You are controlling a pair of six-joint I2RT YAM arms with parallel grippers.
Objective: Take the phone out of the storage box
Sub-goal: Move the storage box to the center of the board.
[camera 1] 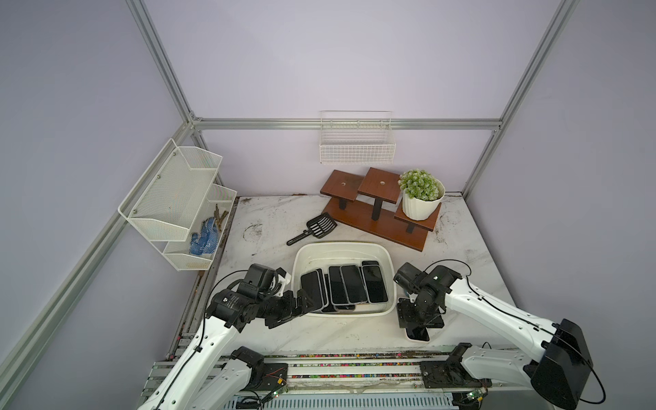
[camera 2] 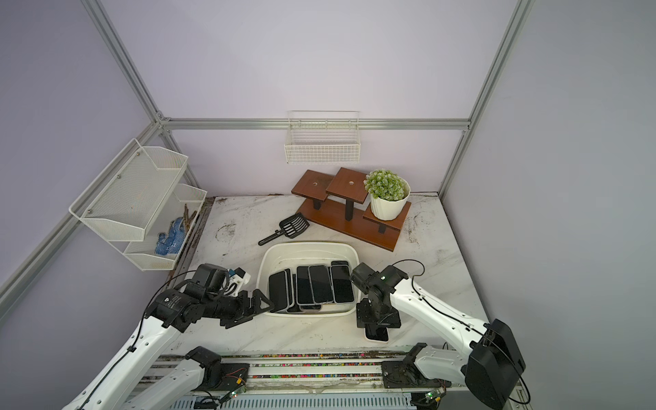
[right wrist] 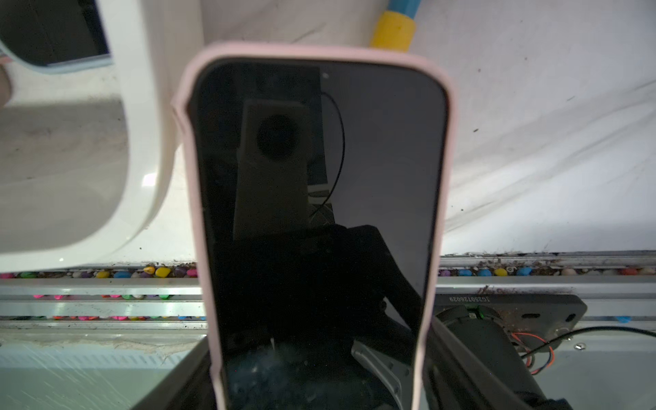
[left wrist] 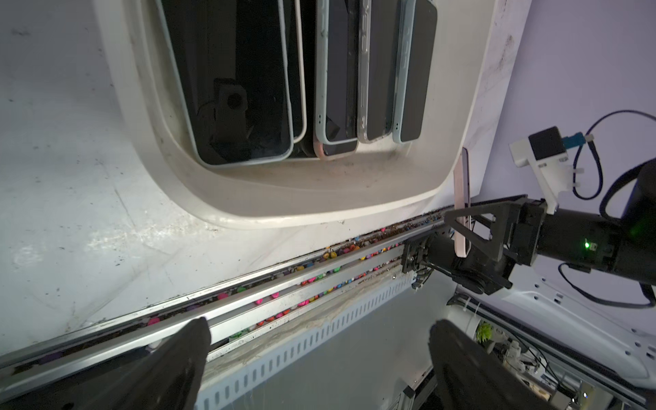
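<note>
- The phone (right wrist: 319, 213), dark-screened in a pale pink case, is out of the storage box (camera 1: 340, 245). It is above the desk (camera 1: 319, 337), just off the box's front right corner.
- The right end effector (camera 1: 420, 319) is clamped on the phone's long edges. The phone's free end sticks out past the fingers toward the front rail.
- From these angles I cannot tell whether that end touches the desk.
- Several more phones (camera 1: 348, 287) lie overlapping, screens up, in the front half of the box.
- The left end effector (camera 1: 296, 309) has its fingers wide apart and holds nothing. It is at the box's front left corner, pointing toward it.
- Behind the box lie a black slotted scoop (camera 1: 314, 229) and a brown wooden stand (camera 1: 376, 216), which carries a white plant pot (camera 1: 422, 207).
</note>
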